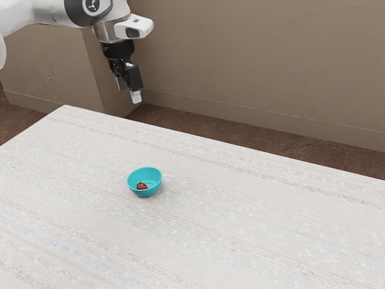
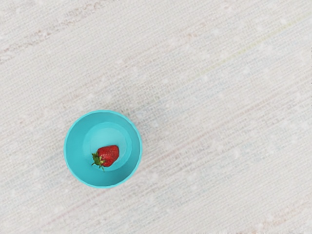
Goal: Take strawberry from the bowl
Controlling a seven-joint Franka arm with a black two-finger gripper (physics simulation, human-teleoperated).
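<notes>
On streaky off-wht tbl | strawberry in teal bowl | brn wall, rdsh flr | hand spread

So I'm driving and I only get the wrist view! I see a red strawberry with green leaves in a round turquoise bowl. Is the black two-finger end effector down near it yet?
Observer: No, in the exterior view the black two-finger end effector hangs high up, well above the round turquoise bowl.
Operator: Ooh, okay. Is the bowl close to falling off the table edge? I can't see any edges!
Observer: No, the bowl stands well in from the far edge of the table with the pale, faintly striped top.
</notes>
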